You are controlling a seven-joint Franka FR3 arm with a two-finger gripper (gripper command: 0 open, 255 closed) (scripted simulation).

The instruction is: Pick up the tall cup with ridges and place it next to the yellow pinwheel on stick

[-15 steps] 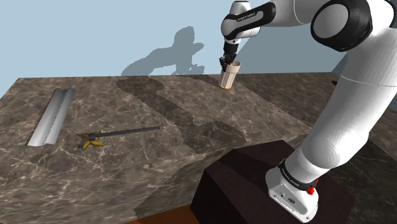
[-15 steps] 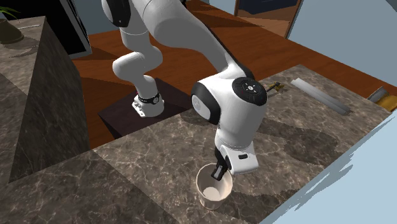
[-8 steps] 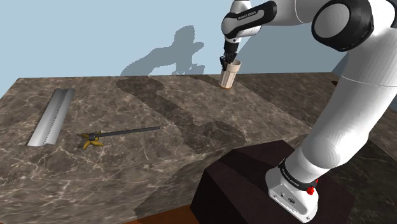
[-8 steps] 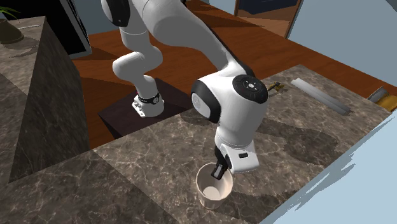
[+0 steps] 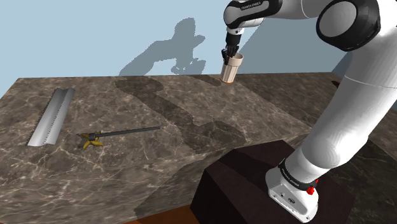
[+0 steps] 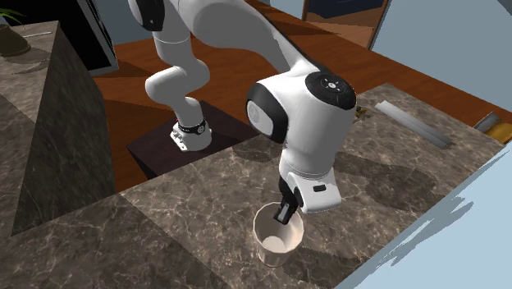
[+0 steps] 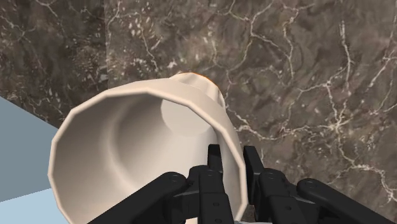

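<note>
The gripper [image 5: 227,56] was clamped on the rim of the tall cream cup [image 5: 230,70], one finger inside its wall and one outside. The cup hung upright at the far edge of the marble counter [image 5: 191,127], by the blue wall; whether its base touched the counter could not be told. The yellow pinwheel on its stick [image 5: 118,133] lay well apart towards the shoulder view's left, near a grey metal strip [image 5: 51,116]

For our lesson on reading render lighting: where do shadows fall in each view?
Shoulder view: the arm casts a grey shadow on the blue wall and dark bands across the counter. Second exterior view: soft shadow on the counter beside the arm. Wrist view: cup evenly lit, no glare.
</note>
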